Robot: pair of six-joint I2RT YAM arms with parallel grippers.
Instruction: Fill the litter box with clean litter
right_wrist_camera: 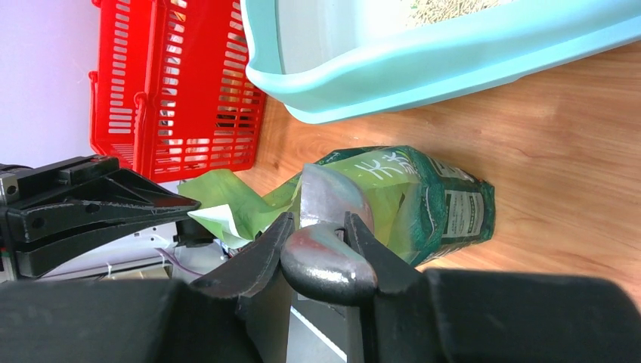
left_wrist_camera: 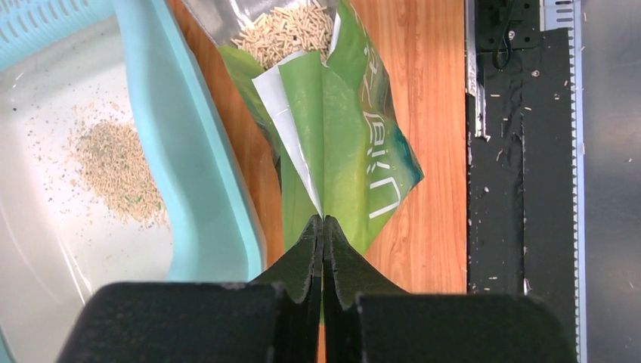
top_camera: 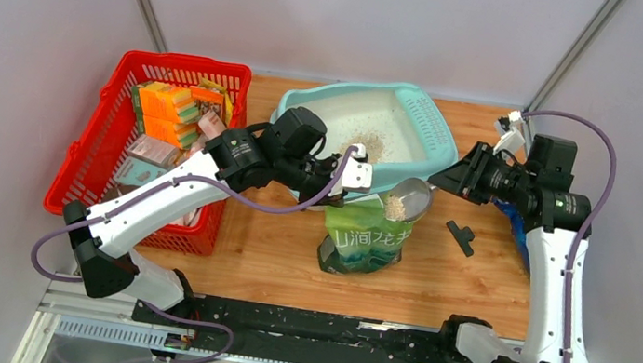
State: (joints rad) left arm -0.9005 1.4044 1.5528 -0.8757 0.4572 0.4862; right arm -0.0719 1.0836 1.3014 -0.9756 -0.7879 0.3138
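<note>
At left claw point(left_wrist_camera: 323, 221): fingers pressed together, pinching the top flap of the bag point(left_wrist_camera: 355, 144).
Right claw point(right_wrist_camera: 317, 224): clamped on the grey handle of the scoop point(right_wrist_camera: 330, 198); the handle keeps the fingers slightly apart.
Scoop: bowl sits over the bag's mouth, just beside the near rim of the box point(top_camera: 304, 104); carries a small load of litter point(top_camera: 396, 208).
Bag: green, printed, standing on the table point(top_camera: 474, 277) just in front of the box; mouth open.
Box: teal, at the far middle of the table; white inside; perforated panel at its right end.
Litter in box: one small tan heap on the floor close to the near wall, loose grains scattered around it; most of the floor is bare.
Basket point(top_camera: 98, 143): red mesh, left of the box, near but apart; holds sponges and packets.
Black part point(top_camera: 459, 235): lies on the table right of the bag, apart from it.
</note>
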